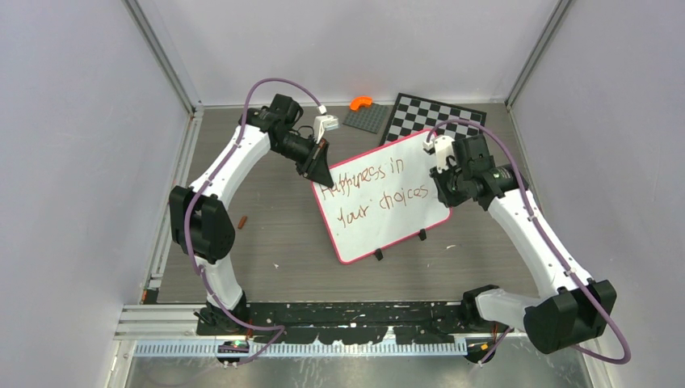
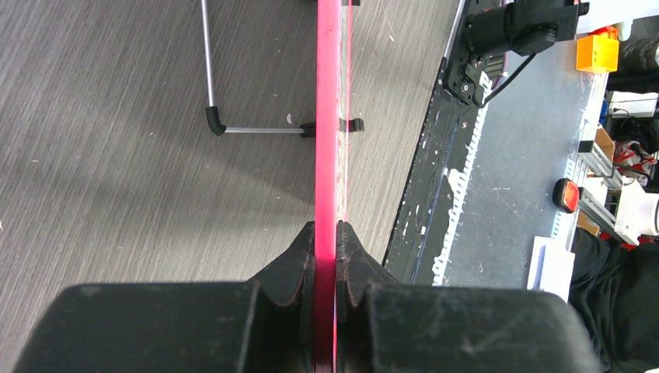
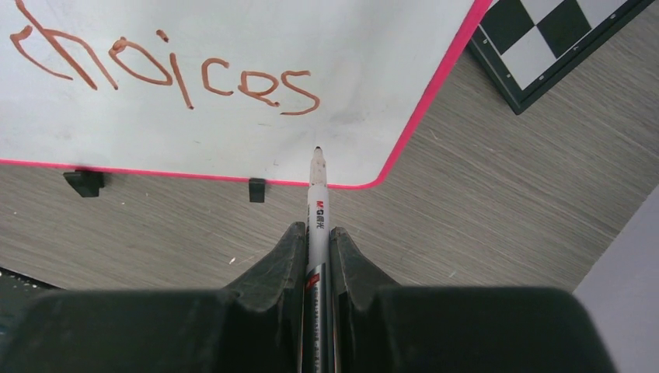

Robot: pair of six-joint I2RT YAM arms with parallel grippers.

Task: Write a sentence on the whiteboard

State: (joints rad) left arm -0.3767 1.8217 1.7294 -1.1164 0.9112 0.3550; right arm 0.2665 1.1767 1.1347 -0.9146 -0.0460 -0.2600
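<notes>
Our left pincer (image 2: pixel 326 231) clamps the whiteboard (image 1: pixel 380 236) steady; our right pincer (image 3: pixel 317 233) grips the marker (image 3: pixel 317 194) beyond the sentence (image 1: pixel 359 174).

Chessboard (image 1: pixel 422 113) at back; grey plate (image 1: pixel 369 121) beside; orange piece (image 1: pixel 361 103) touching it

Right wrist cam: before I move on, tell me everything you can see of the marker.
The marker is a slim pen with a white barrel, red M&G print and a small dark bare tip. The right gripper is shut on its barrel, and the tip points straight out from the wrist. The tip lies over the whiteboard, close to a rounded corner of the pink frame and just below the end of the sentence. Whether it touches the board cannot be told. The rear of the barrel is hidden inside the gripper.
</notes>
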